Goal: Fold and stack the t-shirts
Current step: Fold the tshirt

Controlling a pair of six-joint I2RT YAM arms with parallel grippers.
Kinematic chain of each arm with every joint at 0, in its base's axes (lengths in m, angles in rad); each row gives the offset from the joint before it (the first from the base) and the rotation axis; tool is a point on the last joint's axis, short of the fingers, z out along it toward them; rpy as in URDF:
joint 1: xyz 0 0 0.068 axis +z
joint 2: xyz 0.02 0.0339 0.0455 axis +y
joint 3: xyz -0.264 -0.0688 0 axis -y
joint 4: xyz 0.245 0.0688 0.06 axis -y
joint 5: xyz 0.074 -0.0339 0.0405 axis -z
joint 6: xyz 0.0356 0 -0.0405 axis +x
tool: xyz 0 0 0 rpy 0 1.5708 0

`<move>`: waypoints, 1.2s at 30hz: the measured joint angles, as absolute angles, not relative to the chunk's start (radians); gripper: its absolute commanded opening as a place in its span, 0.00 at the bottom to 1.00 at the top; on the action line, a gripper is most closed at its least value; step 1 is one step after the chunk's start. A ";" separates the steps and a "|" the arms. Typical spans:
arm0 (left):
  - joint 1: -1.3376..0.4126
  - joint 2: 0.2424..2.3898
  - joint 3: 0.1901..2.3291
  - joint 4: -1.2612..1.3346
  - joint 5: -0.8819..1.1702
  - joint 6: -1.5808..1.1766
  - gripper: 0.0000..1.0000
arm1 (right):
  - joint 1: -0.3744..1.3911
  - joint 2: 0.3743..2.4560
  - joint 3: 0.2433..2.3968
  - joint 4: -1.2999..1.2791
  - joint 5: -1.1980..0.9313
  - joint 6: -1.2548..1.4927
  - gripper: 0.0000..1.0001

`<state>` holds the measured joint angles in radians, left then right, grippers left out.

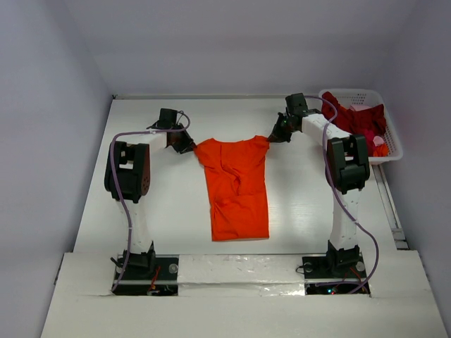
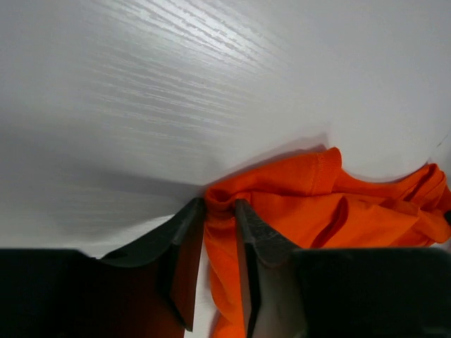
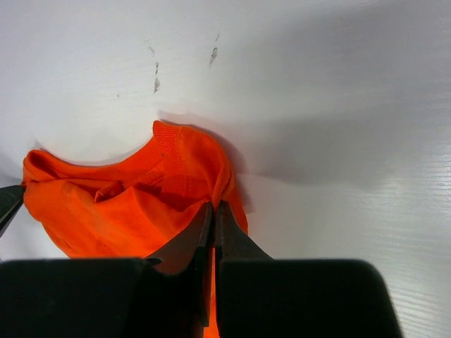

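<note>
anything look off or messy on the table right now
The orange t-shirt lies rumpled, with a diagonal crease bunched across its chest. Dark red shirts spill over the white basket's rim in a heap.

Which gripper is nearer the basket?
Right. The right gripper pinches the orange t-shirt's far right corner, just left of the white basket. The left gripper is at the shirt's far left corner, across the table.

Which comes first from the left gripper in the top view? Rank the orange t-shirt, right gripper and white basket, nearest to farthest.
Measured from the left gripper:
1. Orange t-shirt: its far left corner sits between the gripper's fingers.
2. Right gripper: across the shirt, at its far right corner.
3. White basket: far right of the table, holding dark red shirts.
</note>
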<state>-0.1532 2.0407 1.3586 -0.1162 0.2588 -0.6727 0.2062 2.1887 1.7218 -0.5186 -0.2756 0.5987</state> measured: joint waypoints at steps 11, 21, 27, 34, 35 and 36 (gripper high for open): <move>-0.153 2.041 1.349 -0.112 0.266 -0.675 0.25 | 0.206 2.189 1.722 -0.519 -0.277 0.599 0.00; -0.153 2.041 1.348 -0.125 0.266 -0.684 0.00 | 0.206 2.189 1.721 -0.519 -0.278 0.599 0.00; -0.153 2.041 1.352 -0.134 0.267 -0.690 0.00 | 0.206 2.189 1.721 -0.518 -0.283 0.598 0.00; -0.153 2.041 1.390 -0.210 0.266 -0.689 0.00 | 0.206 2.189 1.723 -0.524 -0.284 0.579 0.00; -0.153 2.041 1.402 -0.223 0.267 -0.689 0.00 | 0.206 2.189 1.726 -0.529 -0.284 0.575 0.00; -0.153 2.041 1.414 -0.231 0.268 -0.689 0.00 | 0.206 2.188 1.729 -0.532 -0.285 0.571 0.00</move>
